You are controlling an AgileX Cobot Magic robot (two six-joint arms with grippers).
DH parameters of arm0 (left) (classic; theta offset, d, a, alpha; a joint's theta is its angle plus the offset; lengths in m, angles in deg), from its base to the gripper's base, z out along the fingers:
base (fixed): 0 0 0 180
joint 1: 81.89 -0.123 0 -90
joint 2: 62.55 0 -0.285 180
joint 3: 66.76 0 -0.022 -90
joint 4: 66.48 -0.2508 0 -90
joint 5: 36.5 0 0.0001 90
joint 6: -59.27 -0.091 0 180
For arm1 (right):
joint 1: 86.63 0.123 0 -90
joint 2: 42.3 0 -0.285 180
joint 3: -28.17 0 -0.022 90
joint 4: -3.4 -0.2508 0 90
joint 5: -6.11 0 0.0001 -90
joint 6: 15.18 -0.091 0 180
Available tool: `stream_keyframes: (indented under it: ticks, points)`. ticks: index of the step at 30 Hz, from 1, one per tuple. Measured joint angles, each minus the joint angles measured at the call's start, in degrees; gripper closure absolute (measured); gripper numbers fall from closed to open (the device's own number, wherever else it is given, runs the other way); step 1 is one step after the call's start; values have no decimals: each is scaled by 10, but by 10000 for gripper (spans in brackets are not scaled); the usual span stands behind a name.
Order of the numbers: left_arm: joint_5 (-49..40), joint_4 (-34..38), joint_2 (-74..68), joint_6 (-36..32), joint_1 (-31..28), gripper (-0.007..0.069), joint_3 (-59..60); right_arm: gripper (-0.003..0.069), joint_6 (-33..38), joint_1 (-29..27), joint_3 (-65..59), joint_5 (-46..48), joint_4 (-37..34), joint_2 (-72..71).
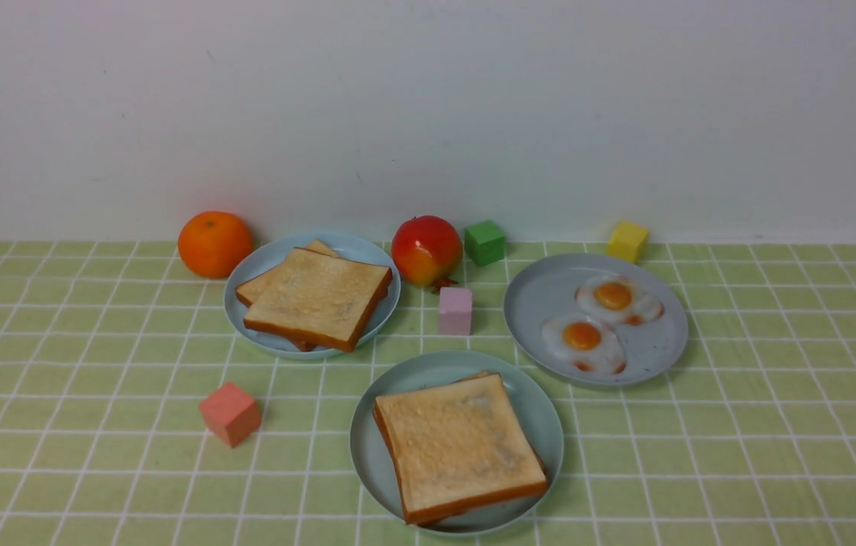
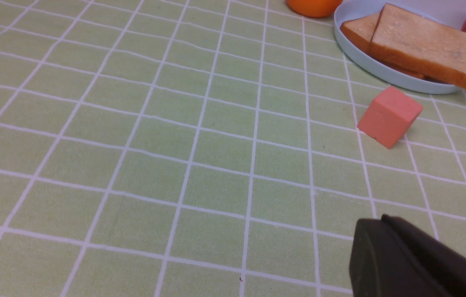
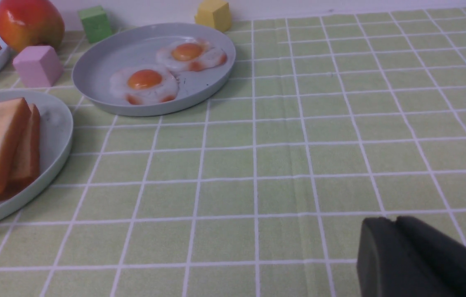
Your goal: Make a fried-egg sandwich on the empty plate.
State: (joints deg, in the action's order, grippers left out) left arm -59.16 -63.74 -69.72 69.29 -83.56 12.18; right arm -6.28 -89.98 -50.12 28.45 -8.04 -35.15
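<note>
Nearest the front camera sits the round pale mint-teal plastic plate (image 1: pixel 363 447), low on the centre of the green checked worktop (image 1: pixel 776 455). On it lies the fried-egg sandwich (image 1: pixel 458 447): 2 square golden-brown toast slices stacked, the top one slightly askew. No egg shows between them from any view.

Behind and to the left, a round light sky-blue plate (image 1: pixel 355 246) holds 2 more toast slices (image 1: pixel 318 296), overlapping. Behind and to the right, a greyer lavender-blue plate (image 1: pixel 541 296) carries 2 white fried eggs with orange yolks (image 1: pixel 583 337).

Along the wall stand an orange (image 1: pixel 215 244), a red-and-yellow toy fruit (image 1: pixel 426 250), a green cube (image 1: pixel 484 242) and a yellow cube (image 1: pixel 627 241). A pink block (image 1: pixel 455 311) stands between the 3 plates; a salmon cube (image 1: pixel 230 413) lies left of the mint-teal plate.

Neither arm shows in the front view. The left end effector (image 2: pixel 381 218) is closed and empty above bare cloth. The right end effector (image 3: pixel 396 220) holds nothing; its jaws sit close together, but whether they are fully closed I cannot tell.
</note>
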Motion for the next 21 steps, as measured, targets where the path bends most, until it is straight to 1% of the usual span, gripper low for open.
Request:
stream_keyframes:
  ticks: [21]
  points:
    - [0,0,0,0,0,622,0,568,0,0,0,0,0,0]
